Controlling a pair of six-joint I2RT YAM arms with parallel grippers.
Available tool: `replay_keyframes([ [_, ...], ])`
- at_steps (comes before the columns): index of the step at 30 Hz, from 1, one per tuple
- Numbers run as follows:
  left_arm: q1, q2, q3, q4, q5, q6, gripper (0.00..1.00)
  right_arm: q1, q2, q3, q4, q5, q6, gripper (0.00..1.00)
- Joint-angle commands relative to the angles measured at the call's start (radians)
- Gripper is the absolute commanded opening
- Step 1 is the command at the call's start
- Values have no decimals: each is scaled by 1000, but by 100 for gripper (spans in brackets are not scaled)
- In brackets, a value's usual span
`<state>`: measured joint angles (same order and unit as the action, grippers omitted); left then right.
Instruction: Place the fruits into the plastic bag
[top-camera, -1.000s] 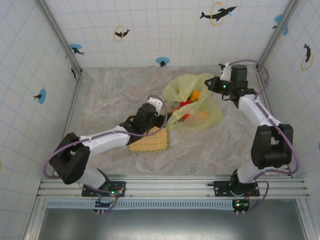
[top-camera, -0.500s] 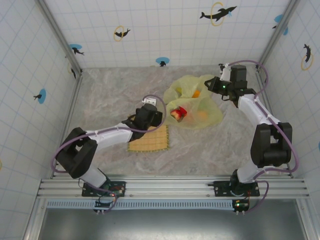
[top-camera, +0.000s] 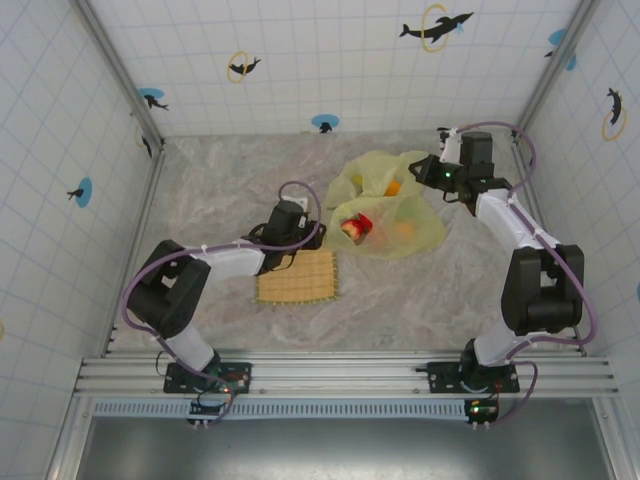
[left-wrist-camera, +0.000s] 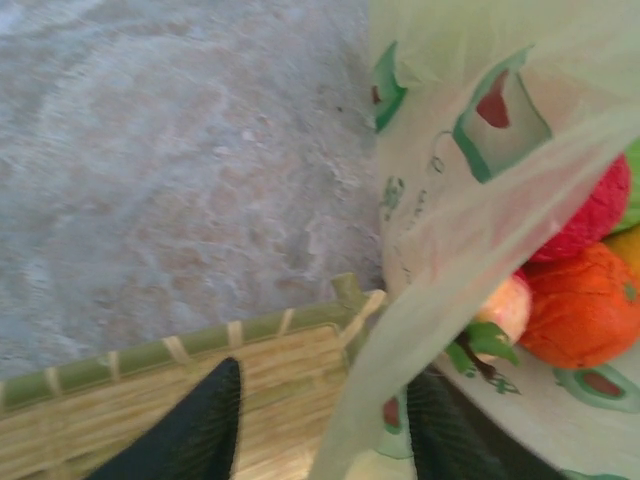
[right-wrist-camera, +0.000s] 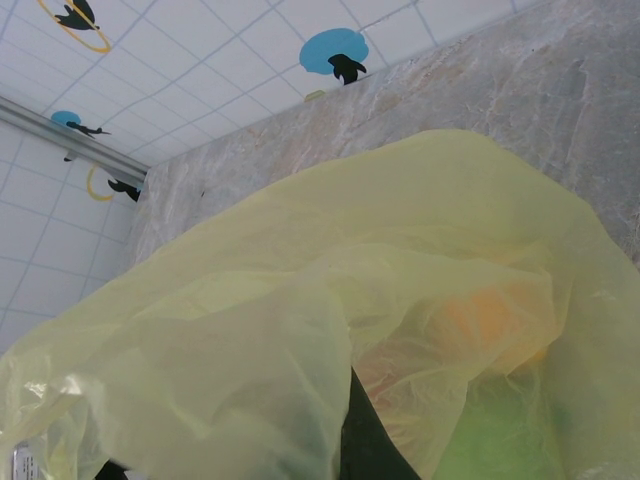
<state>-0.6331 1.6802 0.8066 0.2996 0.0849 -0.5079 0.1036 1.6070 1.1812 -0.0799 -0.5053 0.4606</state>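
Left arm had lowered beside the plastic bag (top-camera: 415, 236) at the edge of the woven mat (top-camera: 297, 279), the left fingers (left-wrist-camera: 205, 428) empty and partly open. Meanwhile the right fingers (right-wrist-camera: 366, 442) stayed pinched on its rim, with the fruits (top-camera: 358, 226) inside on the worktop (top-camera: 220, 180).

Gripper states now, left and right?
left gripper: open, plastic bag edge running between the jaws.
right gripper: shut on the plastic bag.

White tiled walls (top-camera: 300, 60) carry dolphin stickers (top-camera: 436, 27) on blue dots and in yellow rings. Grey metal posts (top-camera: 118, 70) stand in the back corners. The bench (top-camera: 220, 180) has a pale marbled top, evenly lit, with an aluminium rail (top-camera: 340, 373) along its near edge.
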Motion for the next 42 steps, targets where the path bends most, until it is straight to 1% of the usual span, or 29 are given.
replay_keyframes([
  [1, 3, 9, -26, 107, 105, -45, 28, -4, 1, -4, 17, -2, -3, 0],
  [4, 3, -26, -47, 181, 161, -73, 6, -10, -9, 2, 7, 5, -9, 0],
  [5, 2, -39, -48, 196, 172, -81, 1, -12, -16, 5, 1, 14, -14, 0],
  [6, 0, -56, -48, 212, 185, -90, 0, -12, -24, 9, -10, 30, -23, 0],
  [10, -20, -101, 6, 221, 231, -123, 0, -5, -65, 26, -75, 95, -74, 0],
  [17, -44, -103, 161, 191, 352, -219, 0, 6, -159, 91, -216, 261, -165, 0],
  [18, -43, -104, 204, 190, 366, -236, 0, 8, -170, 107, -235, 280, -173, 0],
  [21, -43, -105, 280, 157, 391, -264, 0, 12, -194, 150, -272, 309, -191, 0],
  [26, -41, -99, 359, 75, 357, -267, 0, 21, -189, 171, -285, 309, -192, 0],
  [30, -20, -78, 367, 25, 322, -248, 0, 42, -166, 132, -259, 295, -179, 0],
  [32, 0, -64, 359, 21, 317, -248, 0, 52, -148, 108, -235, 262, -161, 0],
  [37, 15, -54, 355, -33, 230, -162, 0, 91, -119, 44, -172, 228, -132, 0],
  [42, 35, -63, 344, -49, 202, -124, 0, 103, -108, -3, -128, 198, -106, 0],
])
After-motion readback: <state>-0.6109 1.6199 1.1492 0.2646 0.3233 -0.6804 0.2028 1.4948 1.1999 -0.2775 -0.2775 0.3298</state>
